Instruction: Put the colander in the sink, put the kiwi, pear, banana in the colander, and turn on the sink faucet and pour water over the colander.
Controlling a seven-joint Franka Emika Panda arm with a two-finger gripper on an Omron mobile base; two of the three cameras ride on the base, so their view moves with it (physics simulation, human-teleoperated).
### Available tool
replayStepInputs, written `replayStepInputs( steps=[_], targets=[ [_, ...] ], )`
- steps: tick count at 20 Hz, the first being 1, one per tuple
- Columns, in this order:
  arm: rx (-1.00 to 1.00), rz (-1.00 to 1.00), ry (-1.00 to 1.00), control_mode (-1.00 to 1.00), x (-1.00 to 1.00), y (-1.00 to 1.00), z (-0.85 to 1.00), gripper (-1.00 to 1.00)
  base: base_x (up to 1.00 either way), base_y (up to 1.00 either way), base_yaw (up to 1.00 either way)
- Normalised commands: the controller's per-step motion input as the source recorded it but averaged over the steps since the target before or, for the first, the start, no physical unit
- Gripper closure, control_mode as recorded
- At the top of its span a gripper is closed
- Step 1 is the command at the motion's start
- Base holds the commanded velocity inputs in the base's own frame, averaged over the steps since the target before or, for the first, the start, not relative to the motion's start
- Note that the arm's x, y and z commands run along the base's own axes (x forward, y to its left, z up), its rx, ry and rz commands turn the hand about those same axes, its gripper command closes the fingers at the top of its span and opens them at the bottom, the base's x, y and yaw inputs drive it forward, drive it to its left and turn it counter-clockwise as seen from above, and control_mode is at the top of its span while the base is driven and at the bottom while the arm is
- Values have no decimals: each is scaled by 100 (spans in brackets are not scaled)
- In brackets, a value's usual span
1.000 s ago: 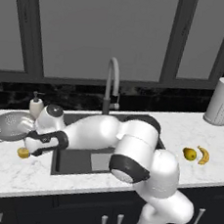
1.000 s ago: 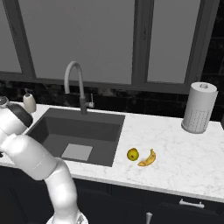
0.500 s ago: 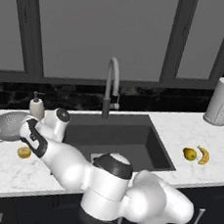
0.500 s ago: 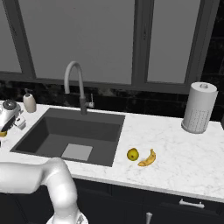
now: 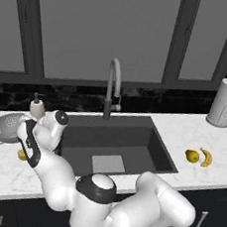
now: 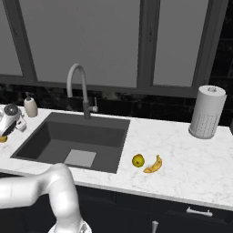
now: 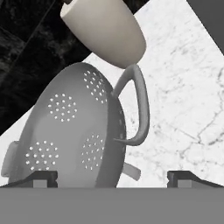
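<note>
A: At the left end of the worktop, just beside the sink's left edge, we have the colander sitting upright on the marble, not yet in the basin. Our gripper is right up against it with the jaws spread wide and nothing between them; one loop handle stands straight ahead of the fingertips.

B: What worries us from here?

A: 3 things, in our judgement. The soap bottle stands just behind the colander, so a careless lift could knock it over. The kiwi lies on the worktop just in front of the colander, close below the arm, and a sweep of the forearm could roll it off. And the handle is a thin round loop, so if we close off-centre the bowl may swing or slip out on the way to the sink.

B: And the count?

A: We count 1 colander, 1 sink with 1 lighter plate on its floor, 1 faucet at the back edge with no water running, 1 kiwi, 1 pear and 1 banana. Those last 2 lie side by side on the worktop to the right of the sink, well apart from the colander. There is also 1 paper towel roll at the back right corner.
</note>
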Motion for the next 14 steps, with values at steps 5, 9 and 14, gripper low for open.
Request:
replayStepInputs(
  steps=[5,9,14],
  targets=[
    [0,-5,7,-100,57,51,0,-100,0,0,0],
    [-3,-7,21,-100,36,46,-16,-100,0,0,0],
    [-3,-10,21,-100,7,33,-32,100,0,0,0]
  ],
)
